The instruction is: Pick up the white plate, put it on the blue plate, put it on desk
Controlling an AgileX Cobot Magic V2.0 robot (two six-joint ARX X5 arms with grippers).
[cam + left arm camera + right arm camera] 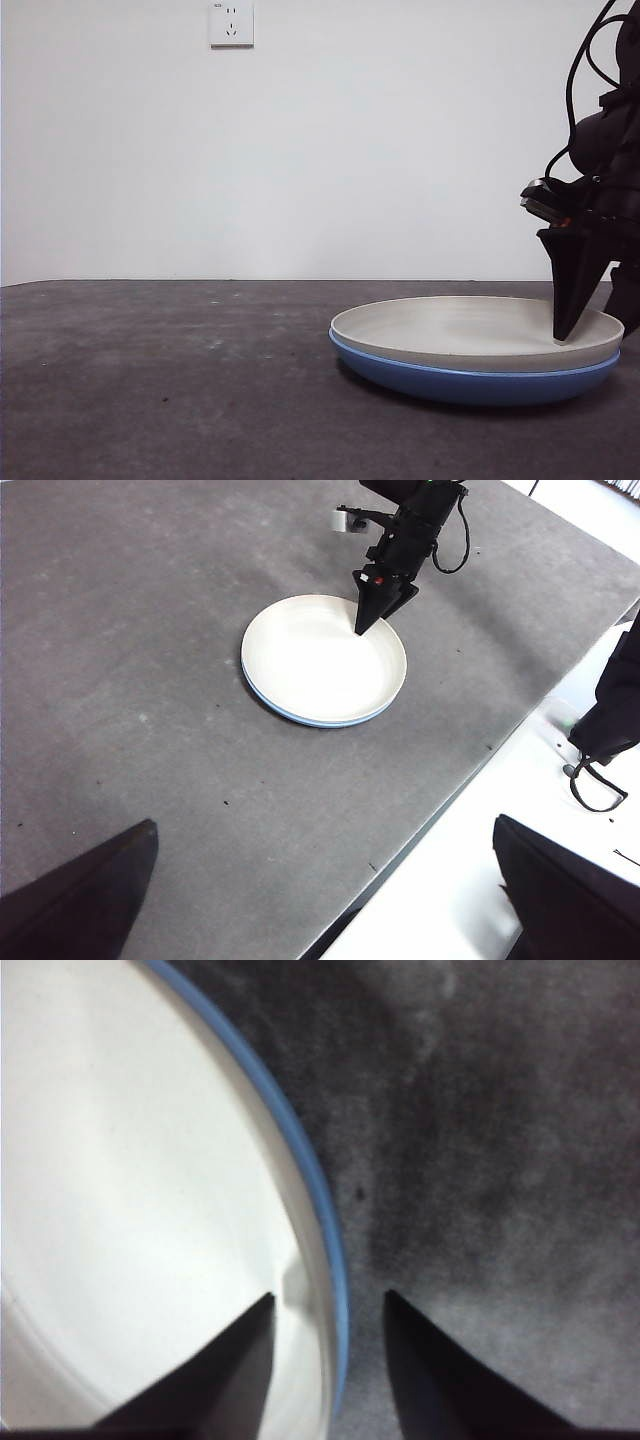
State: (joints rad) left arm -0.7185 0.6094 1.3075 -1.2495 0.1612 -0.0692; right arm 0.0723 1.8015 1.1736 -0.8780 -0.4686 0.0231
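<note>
The white plate (470, 325) (320, 660) (130, 1210) lies nested in the blue plate (470, 385) (290, 715) (300, 1150) on the desk (150, 380), right of centre in the front view. My right gripper (567, 335) (360, 630) (328, 1305) points down at the stack's rim. Its jaws are open and straddle that rim, one inside the white plate and one outside over the desk, with a gap around the rim. High above the desk, my left gripper (323, 823) hangs wide open, far from the plates, holding nothing.
A wall socket (231, 23) sits on the white wall behind. In the left wrist view the desk's edge (450, 800) runs diagonally, with a white surface and a black cabled stand (600, 770) beyond it.
</note>
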